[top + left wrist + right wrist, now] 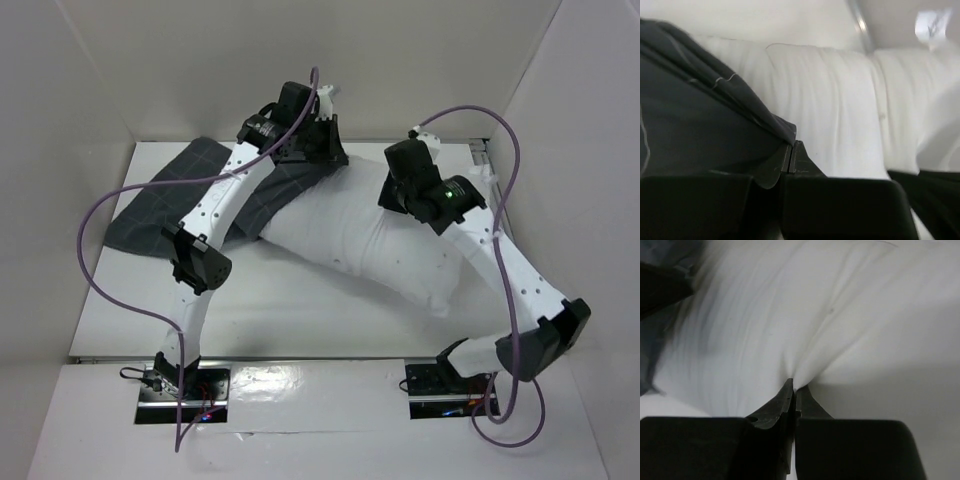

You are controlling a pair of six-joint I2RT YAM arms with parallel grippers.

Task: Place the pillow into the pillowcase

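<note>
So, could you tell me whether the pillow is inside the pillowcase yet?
Mostly out: the pillow lies bare; the pillowcase covers only one end.

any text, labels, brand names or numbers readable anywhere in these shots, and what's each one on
No text can be read in any view.
A small pale patch with dark marks, top right of the left wrist view: too blurred to read.
The plump white fabric pillow: no print visible.
The dark charcoal grid-lined cloth pillowcase: only its thin light lines, no lettering.
</note>
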